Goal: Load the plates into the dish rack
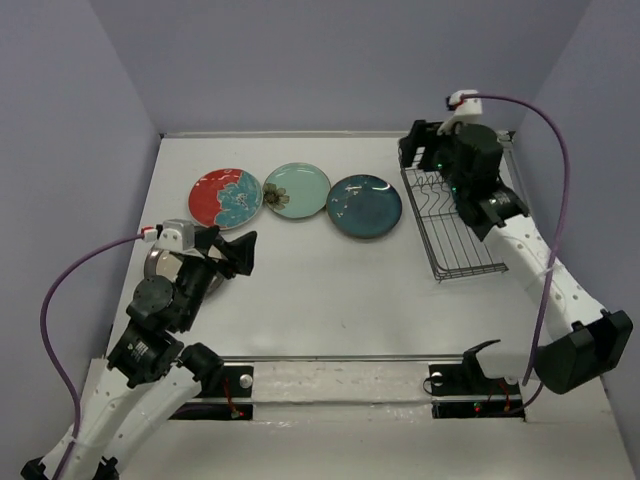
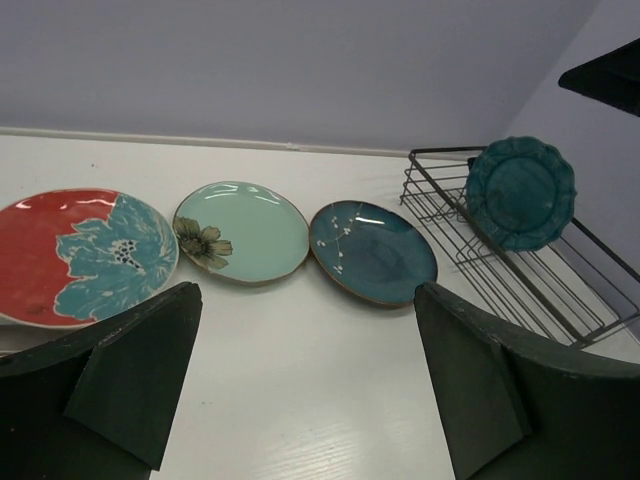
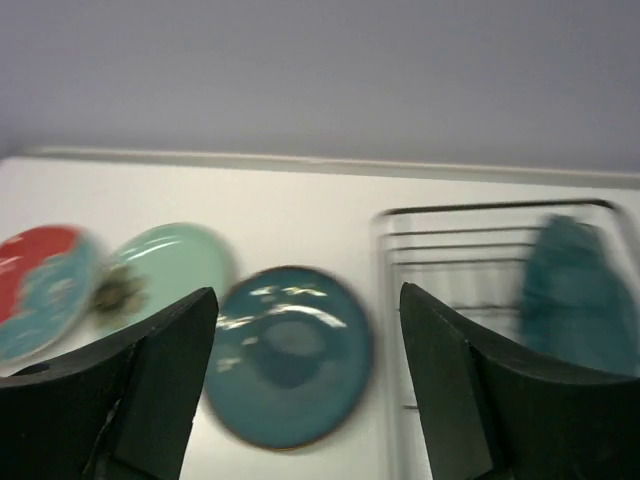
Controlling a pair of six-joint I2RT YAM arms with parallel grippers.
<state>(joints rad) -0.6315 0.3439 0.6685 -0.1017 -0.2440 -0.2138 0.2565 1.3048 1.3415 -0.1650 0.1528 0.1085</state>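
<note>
Three plates lie in a row at the back of the table: red-and-blue floral (image 1: 226,198) (image 2: 70,255), pale mint with a brown flower (image 1: 297,190) (image 2: 245,230) and dark teal glazed (image 1: 364,206) (image 2: 372,250) (image 3: 290,355). The wire dish rack (image 1: 455,240) (image 2: 520,285) (image 3: 450,250) stands at the back right. A teal scalloped plate (image 2: 520,192) (image 3: 580,300) stands upright in it. A grey-brown plate (image 1: 157,263) lies partly hidden under my left arm. My left gripper (image 1: 228,250) (image 2: 310,380) is open and empty, in front of the row. My right gripper (image 1: 416,150) (image 3: 305,390) is open and empty above the rack's far left corner.
Pale walls close in the table at the back and both sides. Purple cables loop off both arms. The right wrist view is blurred.
</note>
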